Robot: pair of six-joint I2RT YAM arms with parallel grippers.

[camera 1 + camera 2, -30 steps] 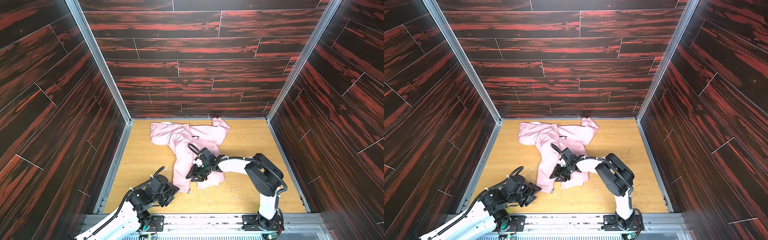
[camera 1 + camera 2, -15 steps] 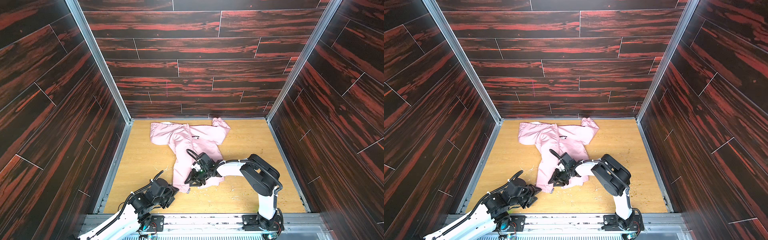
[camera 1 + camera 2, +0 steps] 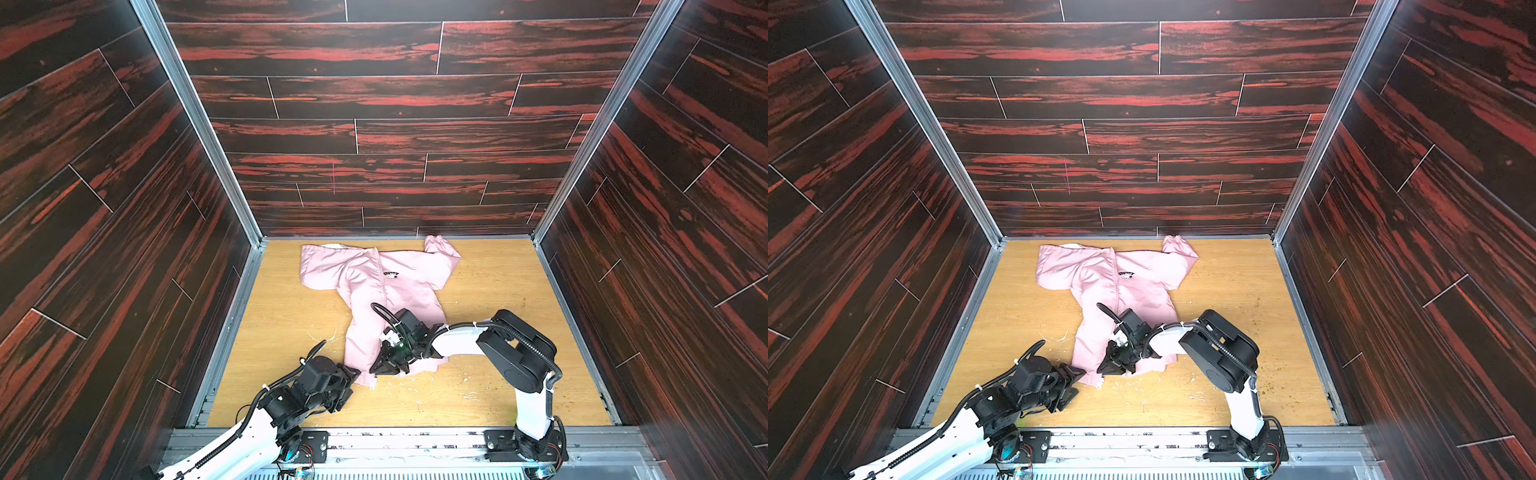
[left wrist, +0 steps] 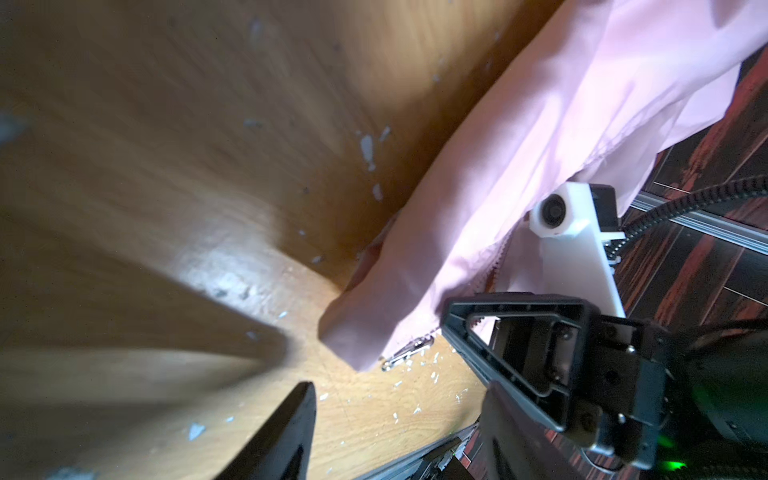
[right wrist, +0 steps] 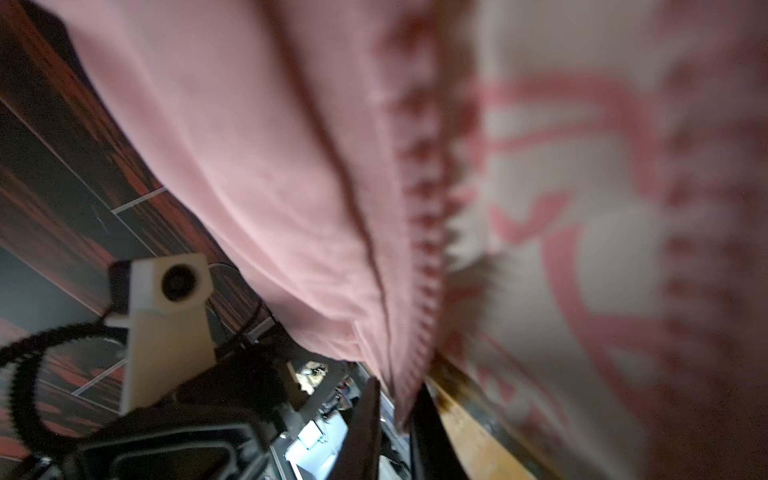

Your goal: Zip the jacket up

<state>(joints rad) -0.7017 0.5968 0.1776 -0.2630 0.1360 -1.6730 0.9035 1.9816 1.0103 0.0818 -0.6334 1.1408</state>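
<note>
Lying flat on the wooden worktop (image 3: 498, 311), jacket (image 3: 386, 286) sits toward the far wall, hem nearest the arms; right gripper (image 3: 384, 368) is stretched low over the hem, jaws pinched closed on the jacket's zip edge, fabric visible between them in the right wrist view; left gripper (image 3: 348, 384) is low, just beside the hem corner, jaws apart, gripping nothing; zip pull (image 4: 409, 348) rests at that corner.
</note>
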